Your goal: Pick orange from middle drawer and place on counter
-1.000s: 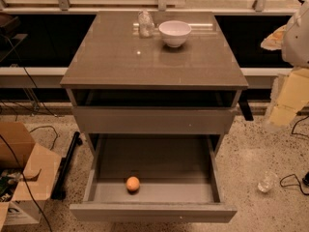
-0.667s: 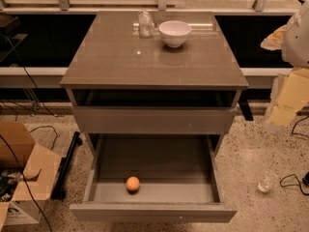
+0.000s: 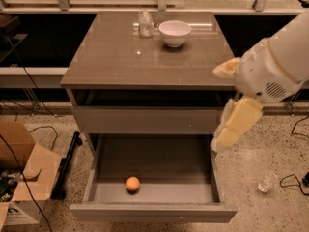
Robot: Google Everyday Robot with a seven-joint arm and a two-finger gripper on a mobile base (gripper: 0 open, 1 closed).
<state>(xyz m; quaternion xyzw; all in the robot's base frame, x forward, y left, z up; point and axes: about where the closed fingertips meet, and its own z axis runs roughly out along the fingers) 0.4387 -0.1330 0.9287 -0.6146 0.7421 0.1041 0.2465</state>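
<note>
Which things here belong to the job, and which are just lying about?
Job: orange lying in open middle drawer; counter; gripper, by the drawer's right wall.
Lying about: white bowl and clear object on counter; cardboard box on floor.

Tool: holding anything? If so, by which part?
Nothing is held. The tool hangs over the right side of the middle drawer, apart from the orange, which lies loose on the drawer floor near the front.
</note>
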